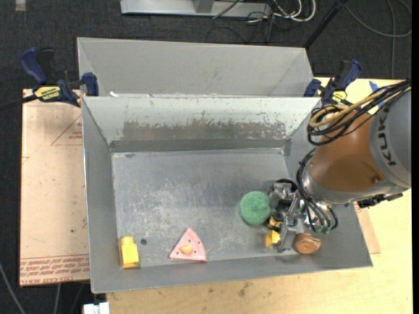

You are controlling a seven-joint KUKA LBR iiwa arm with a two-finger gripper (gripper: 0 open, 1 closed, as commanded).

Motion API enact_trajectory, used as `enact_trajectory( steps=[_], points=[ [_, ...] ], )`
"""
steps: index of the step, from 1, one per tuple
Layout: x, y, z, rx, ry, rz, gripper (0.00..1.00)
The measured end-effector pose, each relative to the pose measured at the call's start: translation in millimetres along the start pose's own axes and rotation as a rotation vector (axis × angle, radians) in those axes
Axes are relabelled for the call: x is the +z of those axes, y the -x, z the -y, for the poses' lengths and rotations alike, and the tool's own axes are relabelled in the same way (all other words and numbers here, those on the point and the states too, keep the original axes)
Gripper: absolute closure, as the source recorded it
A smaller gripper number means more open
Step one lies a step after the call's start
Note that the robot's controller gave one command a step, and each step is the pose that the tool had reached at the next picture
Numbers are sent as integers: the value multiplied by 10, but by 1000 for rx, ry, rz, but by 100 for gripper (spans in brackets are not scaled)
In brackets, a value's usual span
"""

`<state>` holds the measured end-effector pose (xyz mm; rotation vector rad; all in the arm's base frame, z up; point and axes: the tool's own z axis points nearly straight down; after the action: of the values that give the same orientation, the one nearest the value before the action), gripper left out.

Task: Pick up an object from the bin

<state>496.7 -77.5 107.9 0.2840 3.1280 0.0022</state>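
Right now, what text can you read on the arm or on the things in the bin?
"KU": on the arm's grey link, cut off at the picture's edge.
Green ball, yellow block, pink triangle, brown round piece: no text on any of them.

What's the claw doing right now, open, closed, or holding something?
Claw: cannot be told whether it is open or closed. It sits down in the bin between the green ball and a brown round thing.
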Motion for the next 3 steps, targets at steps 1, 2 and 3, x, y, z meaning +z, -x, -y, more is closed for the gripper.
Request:
enact_trajectory(
  steps=[1,2,3],
  points=[
    [39,-28,-19,60,0,0,0],
    [327,-23,-305,11,-2,5,0],
    [369,452,-349,-5,0,0,0]
  ],
)
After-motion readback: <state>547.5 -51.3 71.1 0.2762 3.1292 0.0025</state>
